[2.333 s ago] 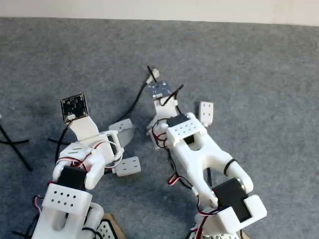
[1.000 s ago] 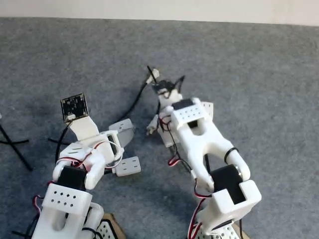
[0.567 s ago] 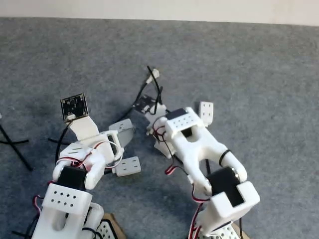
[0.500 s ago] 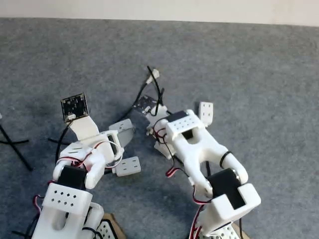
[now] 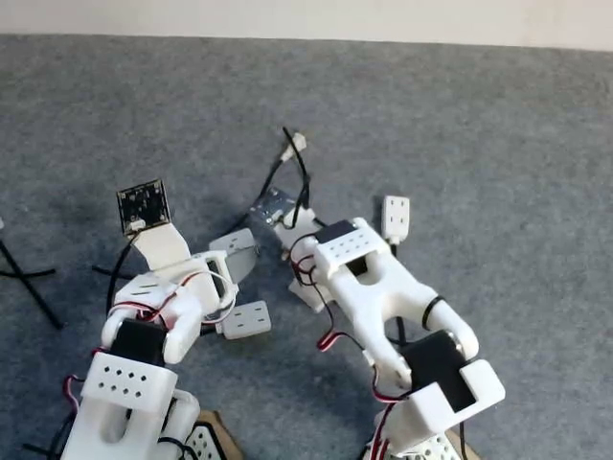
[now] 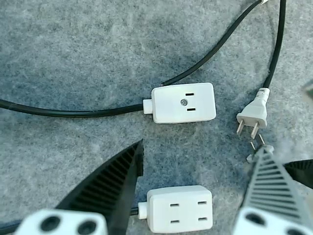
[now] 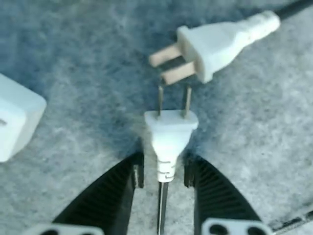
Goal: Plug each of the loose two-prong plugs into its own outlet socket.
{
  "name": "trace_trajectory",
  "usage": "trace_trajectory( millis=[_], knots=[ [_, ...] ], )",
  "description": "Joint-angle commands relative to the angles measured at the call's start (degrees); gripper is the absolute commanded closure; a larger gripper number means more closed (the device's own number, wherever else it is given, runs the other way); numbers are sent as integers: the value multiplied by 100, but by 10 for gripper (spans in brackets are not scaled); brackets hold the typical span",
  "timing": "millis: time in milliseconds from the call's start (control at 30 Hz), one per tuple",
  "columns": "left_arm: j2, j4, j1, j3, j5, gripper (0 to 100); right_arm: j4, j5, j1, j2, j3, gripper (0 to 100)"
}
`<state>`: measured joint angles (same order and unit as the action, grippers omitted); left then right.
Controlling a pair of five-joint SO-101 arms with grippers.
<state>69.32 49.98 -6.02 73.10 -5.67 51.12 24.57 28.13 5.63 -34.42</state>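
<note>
My right gripper [image 7: 164,169] is partly open around a white two-prong plug [image 7: 170,128], its fingers [image 7: 128,188] on either side of the narrow neck while the prongs point away from the wrist. Just beyond those prongs a second loose plug [image 7: 217,43] lies on the carpet. A white outlet's corner [image 7: 17,122] shows to one side. My left gripper [image 6: 201,148] hangs open above two white outlet sockets [image 6: 183,103] [image 6: 176,208] on black cords, with a loose plug [image 6: 253,115] beside them. In the high view the right arm [image 5: 369,278] is mid-table and the left arm [image 5: 153,316] is near left.
Grey carpet covers the table. Black cords [image 5: 273,182] run between the arms towards a small white connector [image 5: 294,144] farther back. One white outlet [image 5: 396,217] lies beside the right arm. A thin black stand [image 5: 29,278] crosses the left edge.
The right arm has drawn back toward its base, its wrist turning. The left arm has not moved.
</note>
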Motion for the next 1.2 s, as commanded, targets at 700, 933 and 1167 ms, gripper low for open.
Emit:
trace_trajectory(
  millis=[700,933,1167],
  knots=[
    [22,-105,13,-48,53,656,1991,-114,-347,-4,954,993],
    [13,141,40,-338,70,652,646,-862,-4,-1684,66,993],
    [13,651,40,-769,53,652,-1007,-835,699,-4057,-2325,993]
  ],
)
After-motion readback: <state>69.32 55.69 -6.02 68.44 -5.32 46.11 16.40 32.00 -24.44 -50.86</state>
